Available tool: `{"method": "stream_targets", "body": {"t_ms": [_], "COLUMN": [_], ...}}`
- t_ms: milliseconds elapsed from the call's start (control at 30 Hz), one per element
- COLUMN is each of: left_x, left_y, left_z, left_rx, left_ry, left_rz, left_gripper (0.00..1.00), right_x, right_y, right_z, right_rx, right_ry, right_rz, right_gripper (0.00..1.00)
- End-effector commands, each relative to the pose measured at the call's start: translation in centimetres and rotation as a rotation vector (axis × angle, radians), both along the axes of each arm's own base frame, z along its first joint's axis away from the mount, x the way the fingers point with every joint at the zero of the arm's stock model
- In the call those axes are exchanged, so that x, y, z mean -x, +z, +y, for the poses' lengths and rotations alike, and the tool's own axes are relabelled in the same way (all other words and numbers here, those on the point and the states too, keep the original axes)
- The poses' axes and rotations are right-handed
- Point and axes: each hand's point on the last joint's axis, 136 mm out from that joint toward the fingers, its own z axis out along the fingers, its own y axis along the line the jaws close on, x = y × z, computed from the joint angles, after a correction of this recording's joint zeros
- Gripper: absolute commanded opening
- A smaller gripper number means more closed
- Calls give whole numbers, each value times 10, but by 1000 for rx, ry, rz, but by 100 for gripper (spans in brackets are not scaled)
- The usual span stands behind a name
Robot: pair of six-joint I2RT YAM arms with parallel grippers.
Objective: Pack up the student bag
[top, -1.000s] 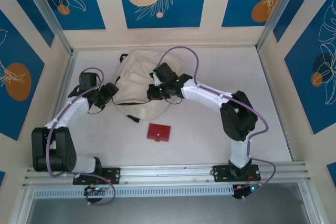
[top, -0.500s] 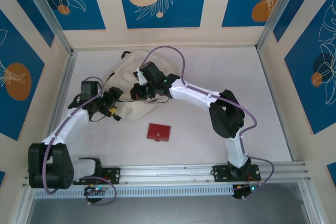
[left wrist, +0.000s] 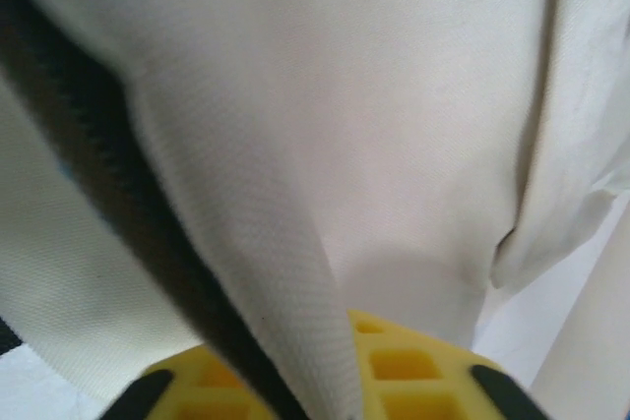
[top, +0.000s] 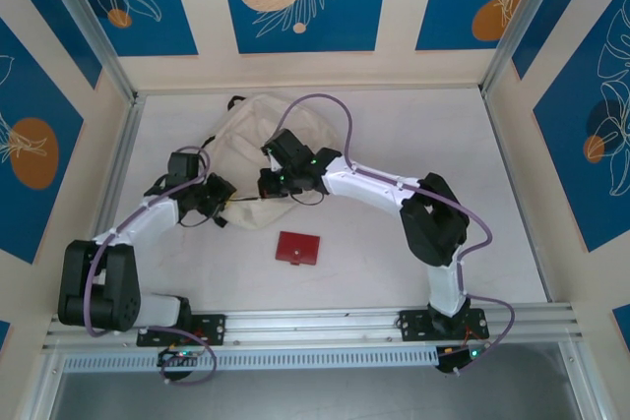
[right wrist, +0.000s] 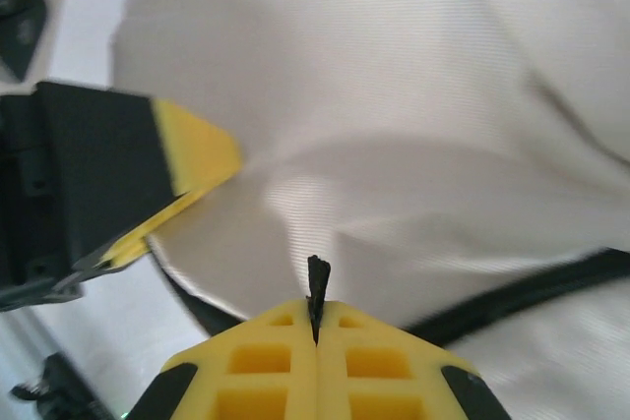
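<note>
Pulling the mouth of the student bag [top: 246,127] open seems to be the step in hand. To do it well, the left arm should be holding the cloth steady by the zip while the right draws the small black zip pull along slowly and evenly, so that the pull is not slipping out of the grip. The bag is lying on the far left part of the white counter [top: 413,135], and a small red wallet [top: 297,248] is lying apart from it on the near side. The left fingers [left wrist: 399,371] are, as I judge, closing on a fold of cream fabric beside the black trim [left wrist: 108,174]. The right fingers [right wrist: 271,361] are pressing fully together on a small black tab [right wrist: 317,280] of the bag. The top view is giving the whole layout, with both arms meeting at the near edge of the bag, but the grips are too small there to tell. The right wrist view is showing the tab between the pads, and the other arm's fingers just beside it on the same fabric.
</note>
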Motion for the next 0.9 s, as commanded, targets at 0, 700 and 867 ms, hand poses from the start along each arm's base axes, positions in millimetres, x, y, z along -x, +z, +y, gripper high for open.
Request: {"method": "stream_targets", "body": {"t_ms": [0,700,867], "left_x": [24,43,44], "left_y": [-21,-26,-21], "left_z": [8,16,15], "left_rx": [-90,-143,-140], "left_ry": [-47,-76,-80], "left_rz": [61,80,66], "left_gripper": [6,0,0], "right_x": [-15,-68,-72], "right_y": [-17,-45,-38], "right_z": [-45,-154,-168], "right_rx": [161,461,462], "right_ry": [-158,-615,-677], "right_rz": [-18,-23,-25], "right_gripper": [0,0,0]}}
